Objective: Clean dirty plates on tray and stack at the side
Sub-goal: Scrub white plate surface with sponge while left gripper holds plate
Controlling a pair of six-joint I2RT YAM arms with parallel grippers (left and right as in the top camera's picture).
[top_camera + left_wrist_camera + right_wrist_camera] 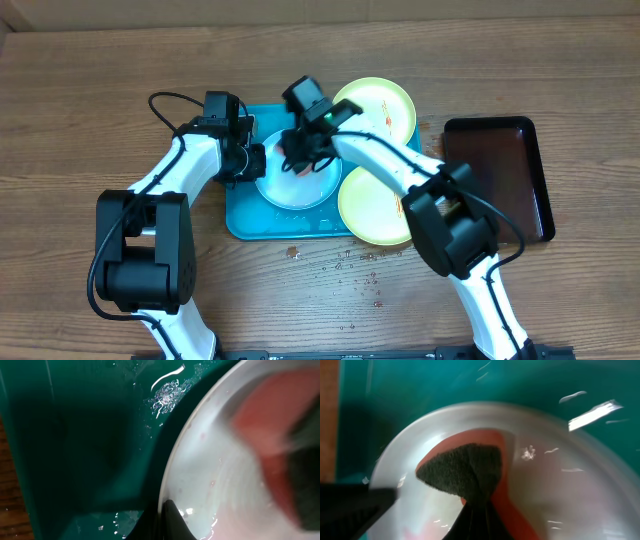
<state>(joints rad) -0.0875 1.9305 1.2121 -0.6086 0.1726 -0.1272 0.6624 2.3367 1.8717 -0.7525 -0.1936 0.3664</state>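
A light-blue rimmed plate (285, 190) lies in the turquoise tray (240, 215). My left gripper (250, 160) is shut on that plate's left rim; the left wrist view shows its jaws (167, 520) pinching the rim (175, 465). My right gripper (300, 155) is shut on an orange sponge with a dark scouring face (465, 472) and presses it on the wet plate (570, 495), which shows faint pink smears. Two light-green rimmed plates lie on the right part of the tray: one at the back (385, 105), one at the front (370, 205).
A dark glossy tray (505, 175) stands at the far right. Water droplets (355, 270) spot the wooden table in front of the turquoise tray. The tray floor is wet (167, 392).
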